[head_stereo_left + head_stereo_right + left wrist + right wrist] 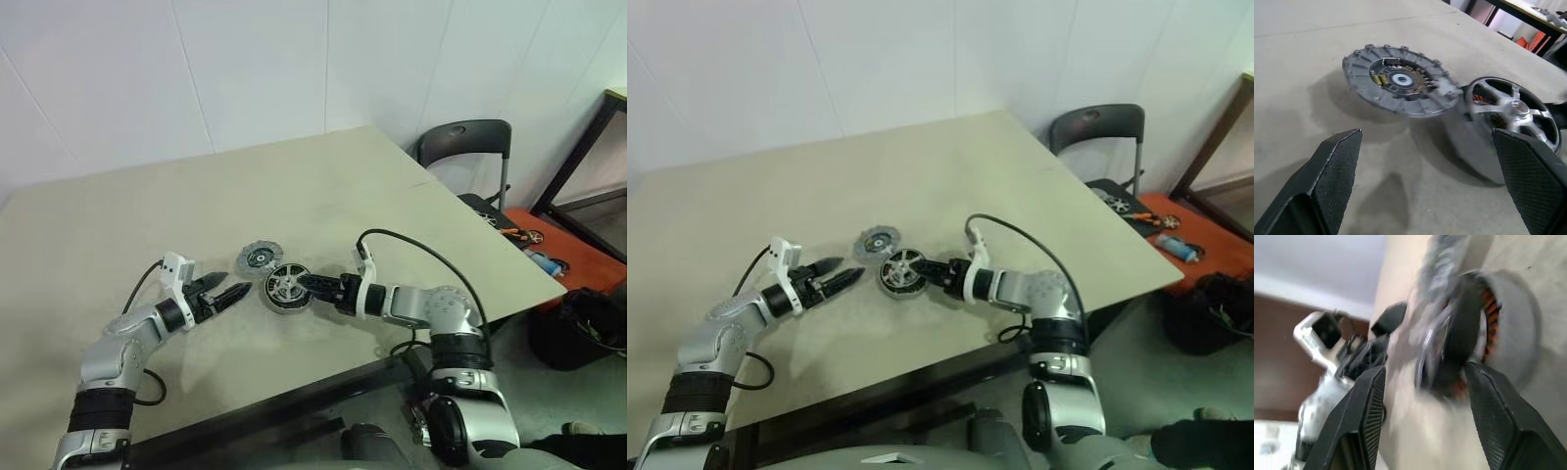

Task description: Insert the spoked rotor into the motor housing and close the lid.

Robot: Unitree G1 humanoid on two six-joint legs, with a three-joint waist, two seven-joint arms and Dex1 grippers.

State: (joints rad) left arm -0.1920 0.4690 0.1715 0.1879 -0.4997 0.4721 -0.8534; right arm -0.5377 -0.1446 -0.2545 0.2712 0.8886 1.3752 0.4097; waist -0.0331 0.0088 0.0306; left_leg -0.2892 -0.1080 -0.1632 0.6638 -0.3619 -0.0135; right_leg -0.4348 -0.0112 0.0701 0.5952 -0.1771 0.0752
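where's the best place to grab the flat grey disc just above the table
By its notched rim, fingers pinching its top and bottom faces. The disc is thin and nearly flat, with no wall to squeeze. Probably come from the left gripper's side; the motor crowds the other.

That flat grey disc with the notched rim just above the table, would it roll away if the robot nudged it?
Probably not: the disc is held up off the table, joined at its edge to the motor, so a nudge would likely swing it or shift both. It looks like rigid metal, probably heavy for its size. Detached and stood on its round rim, it might roll.
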